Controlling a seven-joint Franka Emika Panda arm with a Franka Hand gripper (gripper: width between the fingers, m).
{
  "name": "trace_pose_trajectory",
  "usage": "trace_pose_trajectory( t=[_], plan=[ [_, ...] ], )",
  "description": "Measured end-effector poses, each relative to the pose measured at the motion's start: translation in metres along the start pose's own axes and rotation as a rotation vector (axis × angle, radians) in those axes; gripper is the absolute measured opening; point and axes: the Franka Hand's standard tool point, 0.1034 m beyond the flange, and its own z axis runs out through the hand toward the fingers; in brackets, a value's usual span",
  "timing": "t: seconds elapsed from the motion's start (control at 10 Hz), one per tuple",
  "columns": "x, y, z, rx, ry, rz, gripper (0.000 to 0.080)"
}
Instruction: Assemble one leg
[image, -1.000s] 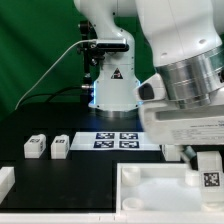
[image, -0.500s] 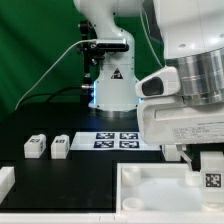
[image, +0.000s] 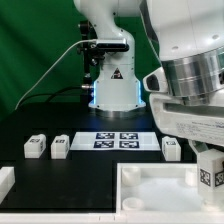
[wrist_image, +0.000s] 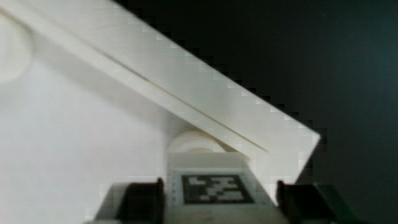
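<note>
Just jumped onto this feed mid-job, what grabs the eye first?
The gripper, at the exterior view's right, is shut on the held leg, tag outward, standing in the corner of the white tray-shaped part at the bottom. Three spare legs sit on the black table, two left of the marker board and one right of it.

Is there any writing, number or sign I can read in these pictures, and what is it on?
No words or numbers can be read.
Dark triangle sign, its symbol too blurred to read: on the arm's base.
Black-and-white square tags, patterns not text: four on the marker board, two on each of the two left loose legs, one on the right one, two on the leg in the gripper.
</note>
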Motion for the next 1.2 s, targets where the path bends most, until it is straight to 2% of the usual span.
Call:
trace_pose_trajectory(
  t=[0.1,0.2,0.6,0.7,0.8,0.9,1.0,1.1,1.2],
  plan=[
    [-0.0001,-0.0023,0.0027,0.023,-0.016,0.223,0.03],
    [0.0007,-0.0027,0.0031,0.032,-0.026,0.305,0.03],
    [-0.0005,-0.0008,0.0047,0.027,-0.027,0.223,0.0295],
    [0.0006,0.0001,0.0048,0.024,-0.019,0.121,0.039],
    [0.0024,0.0019,0.0049,0.019,-0.012,-0.115,0.039],
    [0.004,0.0026,0.0032,-0.002,-0.018,-0.307,0.057],
    [0.0048,0.0026,0.0033,-0.009,-0.015,-0.443,0.057],
    [0.0051,0.0028,0.0035,-0.009,-0.015,-0.511,0.0633],
    [0.0059,0.003,0.0035,-0.01,-0.014,-0.637,0.0633]
  ],
)
